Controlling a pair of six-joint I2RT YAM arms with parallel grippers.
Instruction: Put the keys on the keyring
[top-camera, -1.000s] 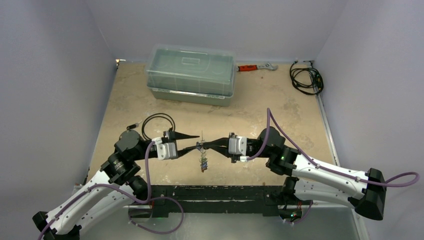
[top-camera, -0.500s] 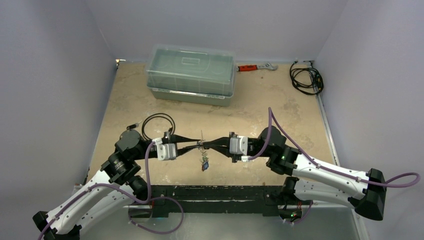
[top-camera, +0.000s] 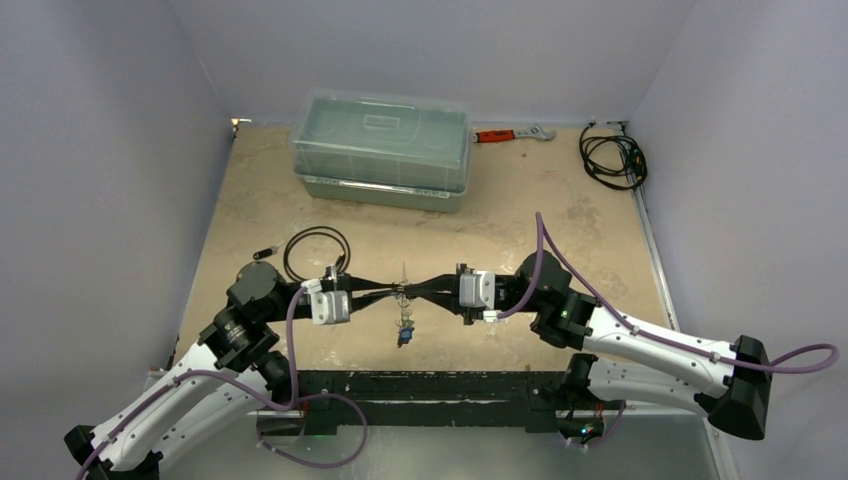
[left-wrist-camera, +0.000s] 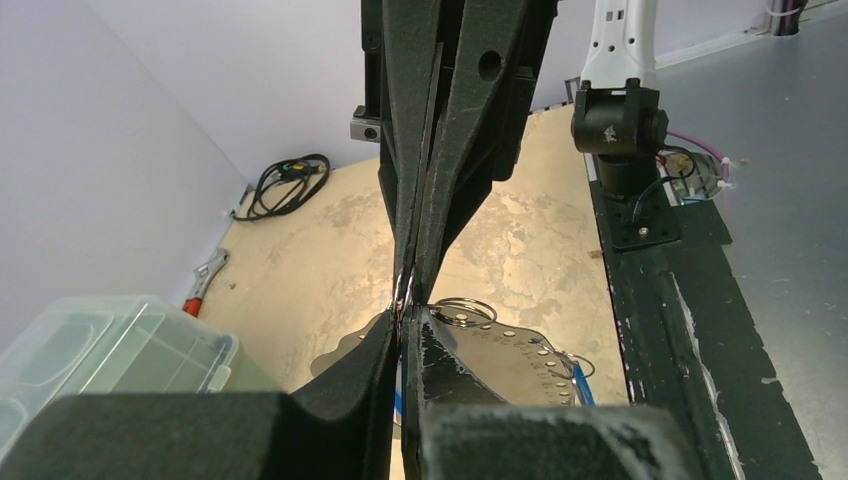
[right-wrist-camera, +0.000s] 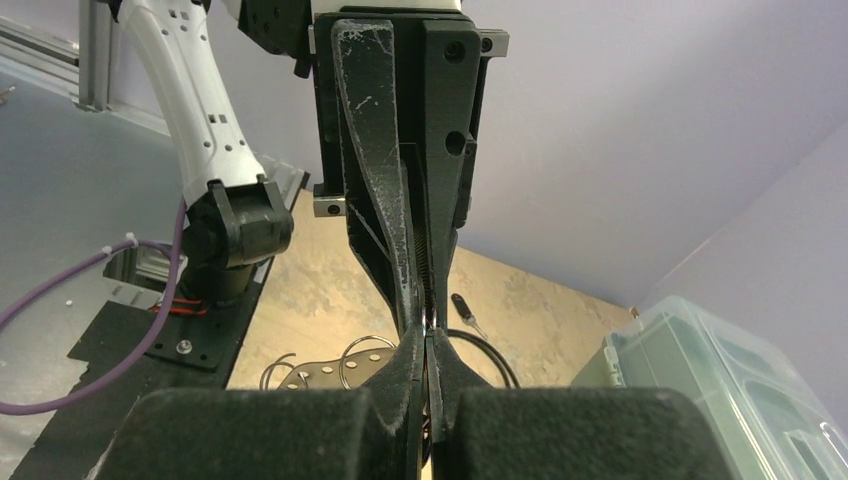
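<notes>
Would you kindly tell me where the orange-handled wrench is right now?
In the top view, the wrench lies along the table's far edge, just right of the plastic box, left of the coiled cable.

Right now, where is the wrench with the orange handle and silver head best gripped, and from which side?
Probably mid-handle on the orange-handled silver wrench, from straight above, fingers across its narrow width: it lies flat on the table, the clear plastic box crowds its handle end and the wall stands close behind.
</notes>
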